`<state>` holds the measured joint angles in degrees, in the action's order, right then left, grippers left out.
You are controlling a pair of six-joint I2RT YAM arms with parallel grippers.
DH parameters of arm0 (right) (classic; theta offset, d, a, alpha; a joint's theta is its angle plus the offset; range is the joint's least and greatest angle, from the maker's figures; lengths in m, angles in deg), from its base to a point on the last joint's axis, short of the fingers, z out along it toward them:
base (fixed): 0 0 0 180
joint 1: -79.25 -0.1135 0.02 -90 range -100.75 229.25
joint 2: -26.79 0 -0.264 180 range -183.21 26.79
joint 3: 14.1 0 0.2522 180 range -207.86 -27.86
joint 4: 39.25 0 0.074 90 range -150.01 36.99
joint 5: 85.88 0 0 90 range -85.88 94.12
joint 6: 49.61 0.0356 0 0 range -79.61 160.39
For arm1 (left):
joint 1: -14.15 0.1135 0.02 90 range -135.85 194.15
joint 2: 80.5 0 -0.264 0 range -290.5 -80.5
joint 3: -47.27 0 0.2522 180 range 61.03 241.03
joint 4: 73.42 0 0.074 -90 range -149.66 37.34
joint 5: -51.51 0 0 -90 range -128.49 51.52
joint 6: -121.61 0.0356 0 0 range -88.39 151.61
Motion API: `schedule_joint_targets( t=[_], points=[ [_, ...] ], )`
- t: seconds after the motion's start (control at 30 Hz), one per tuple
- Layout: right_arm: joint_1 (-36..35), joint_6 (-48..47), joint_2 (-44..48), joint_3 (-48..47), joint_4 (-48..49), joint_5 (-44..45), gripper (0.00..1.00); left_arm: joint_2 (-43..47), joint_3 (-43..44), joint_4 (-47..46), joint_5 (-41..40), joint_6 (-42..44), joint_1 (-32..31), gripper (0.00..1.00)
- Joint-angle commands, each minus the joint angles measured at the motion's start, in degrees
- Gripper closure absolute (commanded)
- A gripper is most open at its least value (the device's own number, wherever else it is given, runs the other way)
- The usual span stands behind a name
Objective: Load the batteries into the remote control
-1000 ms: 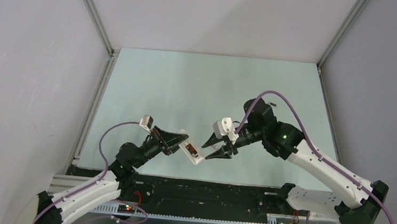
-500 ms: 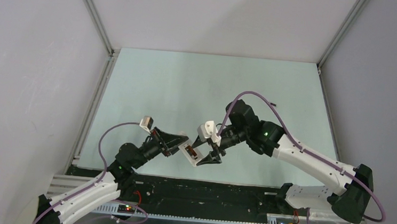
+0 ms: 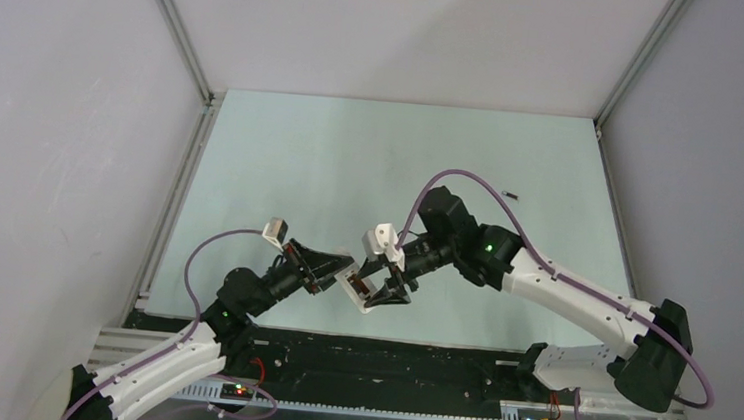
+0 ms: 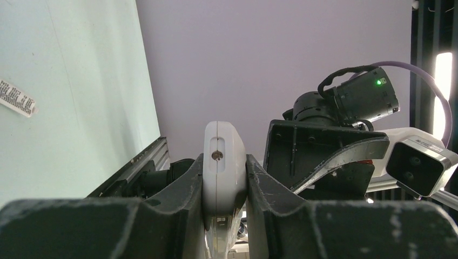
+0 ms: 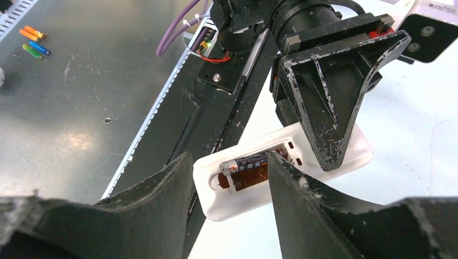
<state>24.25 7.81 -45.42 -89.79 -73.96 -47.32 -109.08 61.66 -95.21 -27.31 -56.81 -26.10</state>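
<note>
Since the earlier frames, the right gripper [image 5: 229,157] has been lowered a little at the remote control [image 5: 246,200], and its arm has been shifted slightly toward the left.

Its jaws are held apart and nothing is clamped between them; the open recess is straddled by the two fingers. The left gripper [image 4: 224,181] is clenched on the remote control, which is pinched by its front and back faces at one end and held up off the table [image 3: 353,148], between the two arms near the front edge.

One battery [image 5: 251,160] is seen lying in the recess, along the upper side; the bay beside it appears bare. Whether this battery is fully seated cannot be told.

The handset is judged light, rigid and smooth-shelled, so a firm grip across its faces near one end, as now, is suited. The battery is judged stiff, round and apt to slip or roll; it is best taken across the middle of its barrel and pressed in against the contact.

The remote's long axis is run outward from the left fingers toward the right arm, recess turned up toward the right gripper. The battery is laid along that same axis, its pale metallic end toward the free end.
</note>
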Motion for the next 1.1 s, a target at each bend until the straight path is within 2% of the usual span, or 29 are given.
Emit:
schedule_joint_targets(
  t=[0.0, 0.57, 1.07],
  points=[
    [0.5, 1.1, -1.0, -0.2, 1.1, -0.8, 0.43, 0.5, 0.7, -1.0, 1.3, 1.4, 0.2, 1.00],
    [1.6, 1.1, -2.6, -0.3, -0.7, -1.6, 0.50, 0.7, 1.2, -0.4, 1.5, 2.1, 0.2, 1.00],
    [1.7, 1.7, -3.8, -0.2, -0.9, -2.6, 0.51, 0.8, 1.4, 0.1, 1.6, 2.5, 0.2, 1.00]
  ],
)
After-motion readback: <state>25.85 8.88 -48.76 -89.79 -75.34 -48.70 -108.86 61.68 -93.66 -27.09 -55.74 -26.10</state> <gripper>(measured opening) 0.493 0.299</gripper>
